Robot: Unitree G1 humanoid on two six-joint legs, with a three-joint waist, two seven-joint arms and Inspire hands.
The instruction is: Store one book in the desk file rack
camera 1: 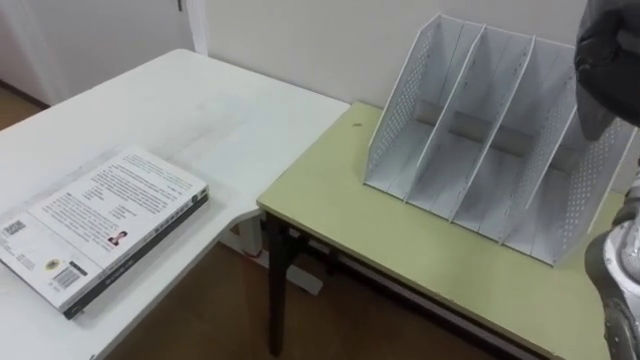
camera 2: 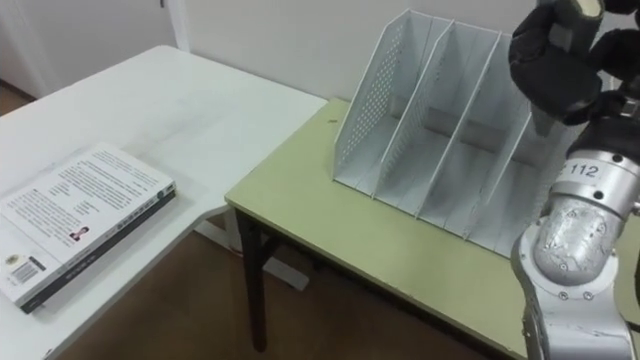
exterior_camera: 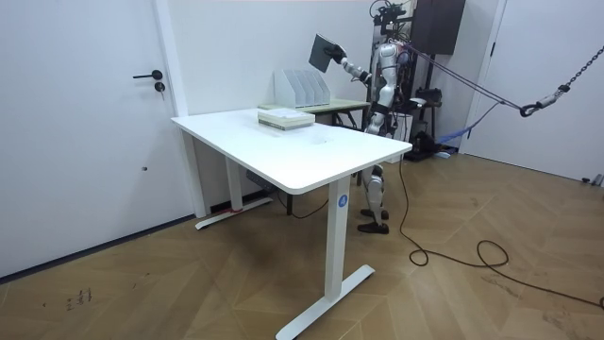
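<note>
Room view first: I stand at the green bench [camera 2: 380, 240] and hold a dark book [exterior_camera: 326, 52] up high, above the file rack [camera 2: 440, 130]. In the eye views my right hand [camera 2: 555, 65] looks like a dark fist with the fingers curled tight. I think they are pinching that book. So the pick-up is done, and the putting-in is not done yet. All the slots in the rack look empty.

Next I think I must bring the book down and turn it so it stands on its edge. Then I can slip it between two of the walls. The slots are thin, so I must line it up well or it will bump a wall.

The rack is pale grey and hard. It has tiny holes all over its end walls, and its tops slant. The green bench is smooth and flat, with dark legs. Beside it is a white bench [camera 1: 200, 110]. Another book [camera 1: 105, 225] lies flat on it, thick, with a pale printed cover.
</note>
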